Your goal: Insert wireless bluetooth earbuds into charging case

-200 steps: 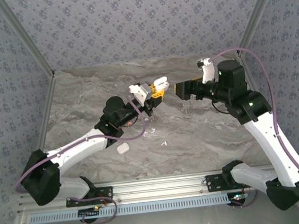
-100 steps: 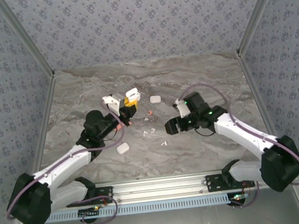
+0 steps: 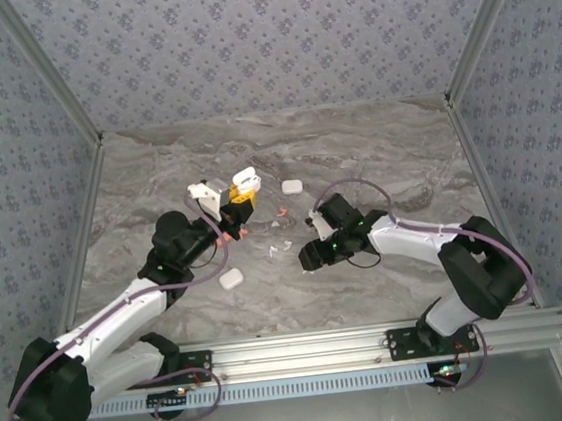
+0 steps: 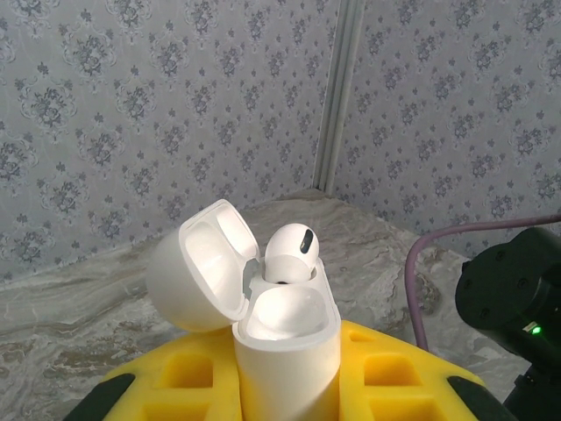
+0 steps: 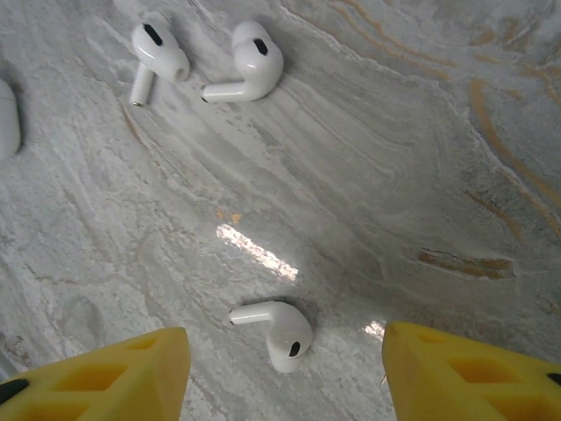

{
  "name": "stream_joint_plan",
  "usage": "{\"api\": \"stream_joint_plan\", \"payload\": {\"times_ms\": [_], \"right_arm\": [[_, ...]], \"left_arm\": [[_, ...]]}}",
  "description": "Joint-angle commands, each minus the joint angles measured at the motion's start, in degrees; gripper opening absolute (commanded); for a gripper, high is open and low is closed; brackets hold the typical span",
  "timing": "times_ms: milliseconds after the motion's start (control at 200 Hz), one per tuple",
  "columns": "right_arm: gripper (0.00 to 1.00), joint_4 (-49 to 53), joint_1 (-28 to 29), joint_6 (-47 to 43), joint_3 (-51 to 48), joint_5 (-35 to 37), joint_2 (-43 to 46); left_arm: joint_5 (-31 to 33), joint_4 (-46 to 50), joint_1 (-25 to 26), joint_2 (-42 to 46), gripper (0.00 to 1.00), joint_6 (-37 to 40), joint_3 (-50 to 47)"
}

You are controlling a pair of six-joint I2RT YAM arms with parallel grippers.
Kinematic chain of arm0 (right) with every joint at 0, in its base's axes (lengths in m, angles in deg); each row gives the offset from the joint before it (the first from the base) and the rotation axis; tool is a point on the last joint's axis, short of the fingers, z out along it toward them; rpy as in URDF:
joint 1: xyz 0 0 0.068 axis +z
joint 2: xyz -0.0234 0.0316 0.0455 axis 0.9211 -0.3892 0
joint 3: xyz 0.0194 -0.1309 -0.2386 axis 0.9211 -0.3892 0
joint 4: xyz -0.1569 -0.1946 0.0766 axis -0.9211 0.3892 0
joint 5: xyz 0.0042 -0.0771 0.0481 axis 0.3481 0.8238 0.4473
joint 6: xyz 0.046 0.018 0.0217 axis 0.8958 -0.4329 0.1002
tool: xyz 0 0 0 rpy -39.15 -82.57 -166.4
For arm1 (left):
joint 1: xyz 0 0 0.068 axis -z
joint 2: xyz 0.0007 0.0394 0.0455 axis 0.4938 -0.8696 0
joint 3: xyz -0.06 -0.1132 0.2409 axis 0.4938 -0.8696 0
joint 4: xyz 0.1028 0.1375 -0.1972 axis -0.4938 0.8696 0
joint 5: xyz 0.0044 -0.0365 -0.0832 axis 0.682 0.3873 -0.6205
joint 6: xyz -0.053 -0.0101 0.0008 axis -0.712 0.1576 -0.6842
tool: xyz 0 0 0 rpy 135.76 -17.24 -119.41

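My left gripper [image 3: 237,201] [image 4: 285,390] is shut on an open white charging case [image 3: 246,180] [image 4: 286,346], held upright above the table with its lid [image 4: 196,265] tipped back. One white earbud [image 4: 288,253] sits in the case's far slot; the near slot is empty. My right gripper [image 3: 307,259] [image 5: 285,364] is low over the table and open, its yellow fingers [image 5: 114,377] on either side of a loose white earbud [image 5: 273,332] lying on the marble, not touching it. Two more white earbuds [image 5: 158,48] [image 5: 250,61] lie farther off.
A closed white case [image 3: 291,185] lies at the back centre and another [image 3: 231,279] near the left arm. Orange-red earbuds [image 3: 281,211] and white ones [image 3: 281,248] are scattered mid-table. Patterned walls enclose the marble table [image 3: 386,159].
My right arm has swung down and left from high at the back to just above the table, over a loose earbud. My left arm has drawn back to the left with the open case.
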Motion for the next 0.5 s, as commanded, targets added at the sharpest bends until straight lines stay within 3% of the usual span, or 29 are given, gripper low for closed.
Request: {"api": "stream_joint_plan", "payload": {"times_ms": [0, 495], "right_arm": [[0.59, -0.02, 0.65, 1.01, 0.86, 0.41, -1.78], [0.40, -0.10, 2.66, 2.69, 1.30, -0.92, -5.74]], "left_arm": [[0.10, -0.90, -0.28, 0.02, 0.00, 0.10, 0.78], [0.73, -1.08, -0.23, -1.13, 0.00, -0.27, 1.40]]}}
